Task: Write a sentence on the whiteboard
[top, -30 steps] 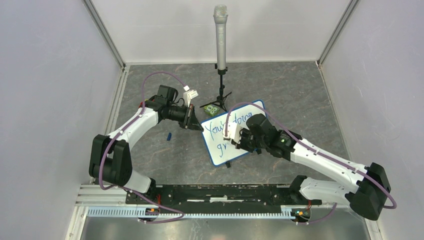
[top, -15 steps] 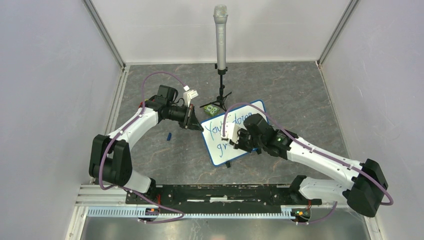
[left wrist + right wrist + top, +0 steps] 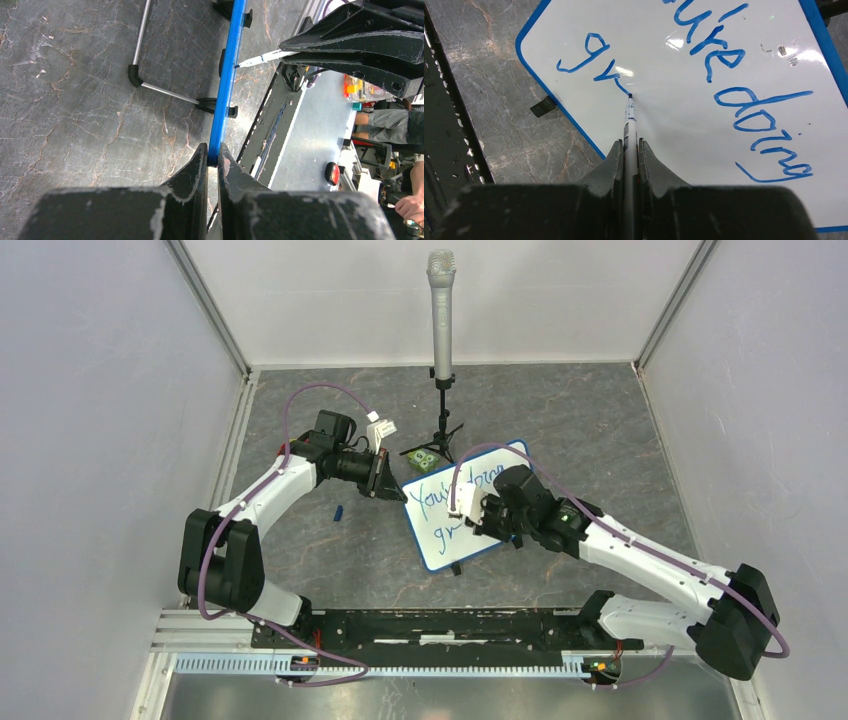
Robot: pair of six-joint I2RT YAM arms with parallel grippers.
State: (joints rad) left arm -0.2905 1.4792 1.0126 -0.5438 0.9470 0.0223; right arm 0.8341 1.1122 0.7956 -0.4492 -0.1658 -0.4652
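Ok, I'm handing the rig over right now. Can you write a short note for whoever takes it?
Left gripper: shut on the whiteboard's blue edge, steadying it mid-table between the arms.
Right gripper: shut on the marker, tip touching the whiteboard just past "gr".
Done: the sentence reads "You're doing" on line one and "gr" on line two.
Left: finish the word begun with "gr" and anything after it.
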